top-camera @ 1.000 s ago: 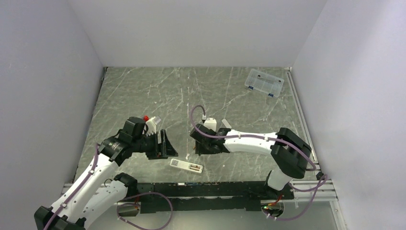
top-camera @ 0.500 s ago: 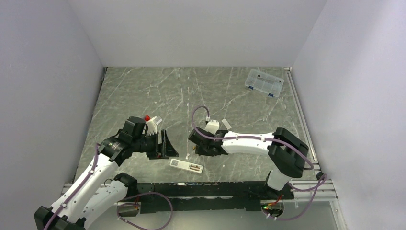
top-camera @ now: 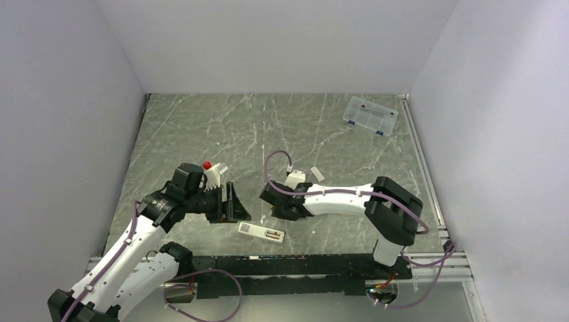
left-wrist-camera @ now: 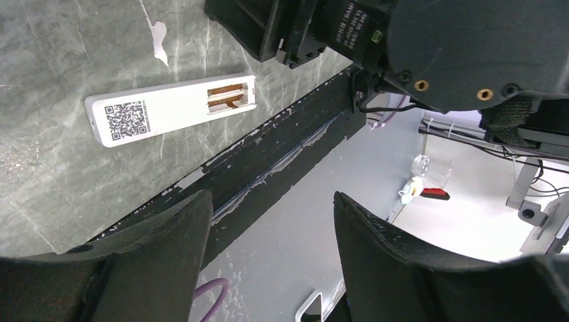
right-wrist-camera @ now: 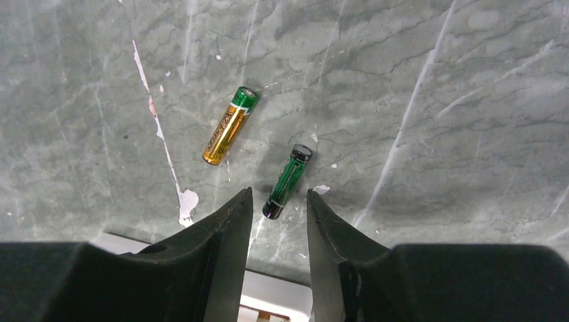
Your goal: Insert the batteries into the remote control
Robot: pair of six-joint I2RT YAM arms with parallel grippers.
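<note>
Gold on grey marble: shows the gold battery lying flat on the table just beside the dark green battery, brackets the latter's near end between the parted, untouching jaws of the right gripper, and keeps the left gripper open and empty near the remote control, set recess-up by the table's front edge.

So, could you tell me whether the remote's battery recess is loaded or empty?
Empty: the remote control shows bare contacts in its recess; the gold battery and green battery lie on the table.
</note>
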